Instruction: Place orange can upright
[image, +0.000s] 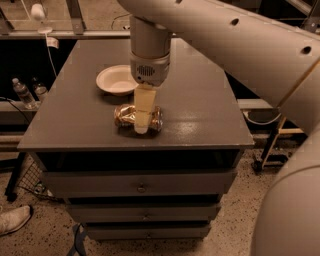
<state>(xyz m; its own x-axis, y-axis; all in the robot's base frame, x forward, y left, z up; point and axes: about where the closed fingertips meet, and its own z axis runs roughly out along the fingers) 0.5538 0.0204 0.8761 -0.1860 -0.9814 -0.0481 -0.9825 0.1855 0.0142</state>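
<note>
Seemingly light, thin-walled and slick, the orange can lies on its side near the front of the table, best gripped gently across its round middle, where the tool hangs, open or closed I cannot tell.

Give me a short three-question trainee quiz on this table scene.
1. True or false: the orange can stands upright on the table.
2. The tool is: A) down at the can; B) at the table's right edge; C) at the table's back edge.
3. Fill in: the cream dish behind the can is a ____.
Key: 1 false, it lies on its side; 2 A; 3 bowl.
</note>
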